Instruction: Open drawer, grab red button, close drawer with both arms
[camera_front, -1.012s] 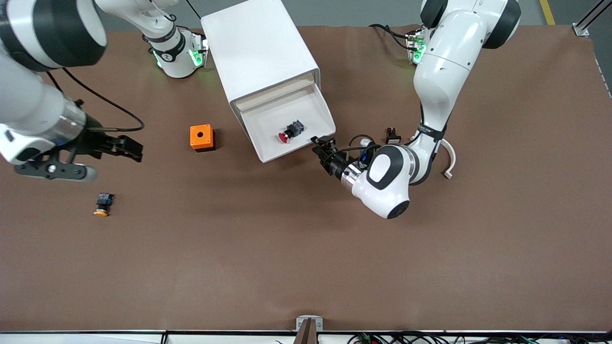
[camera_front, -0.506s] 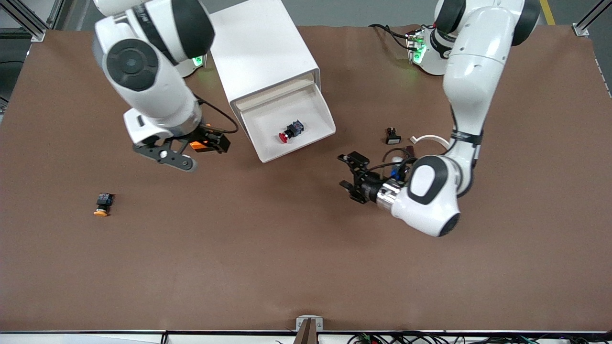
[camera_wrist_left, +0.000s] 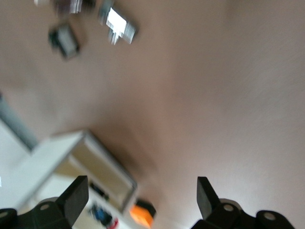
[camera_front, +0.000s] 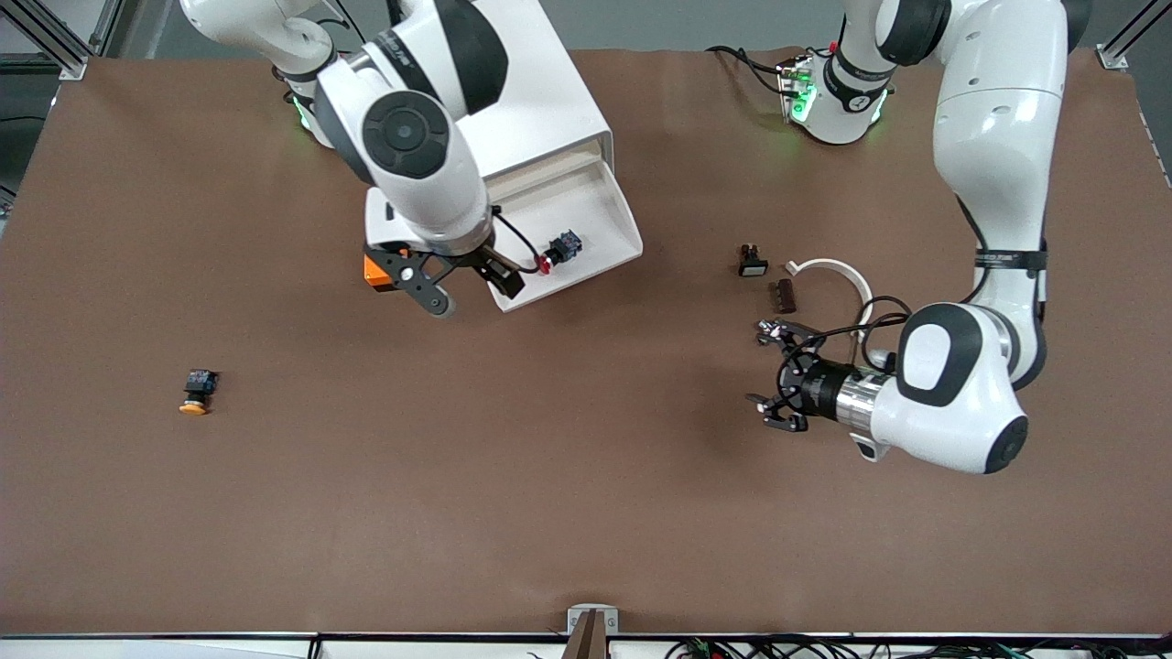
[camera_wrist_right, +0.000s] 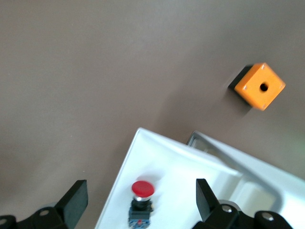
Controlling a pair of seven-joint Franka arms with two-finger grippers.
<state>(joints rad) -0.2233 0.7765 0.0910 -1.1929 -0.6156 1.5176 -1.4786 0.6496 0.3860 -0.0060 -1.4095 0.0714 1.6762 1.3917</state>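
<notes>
The white cabinet's [camera_front: 526, 101] drawer [camera_front: 600, 206] stands pulled out. The red-capped button [camera_front: 555, 253] lies on its side on the drawer's floor. My right gripper [camera_front: 469, 286] hangs open over the drawer's front corner, at the right arm's end of it. In the right wrist view the button [camera_wrist_right: 142, 189] shows between the spread fingers [camera_wrist_right: 76, 200], below them and untouched, on the drawer's white floor [camera_wrist_right: 190, 176]. My left gripper [camera_front: 775, 375] is open and holds nothing, well above bare table toward the left arm's end. The blurred left wrist view shows that gripper [camera_wrist_left: 140, 198] wide apart, with the drawer [camera_wrist_left: 90, 162] farther off.
An orange box with a hole [camera_front: 374, 272] sits beside the drawer, partly under the right arm, and shows as the orange box [camera_wrist_right: 259, 86] in the right wrist view. A yellow-orange-capped button [camera_front: 195, 392] lies toward the right arm's end. A small black-and-white part [camera_front: 752, 261], a brown piece [camera_front: 786, 295] and a white curved piece [camera_front: 835, 269] lie by the left arm.
The left gripper let go of the drawer's front corner, opened wide and drew away toward its own end. The right arm swung from its end of the table to over the drawer.
</notes>
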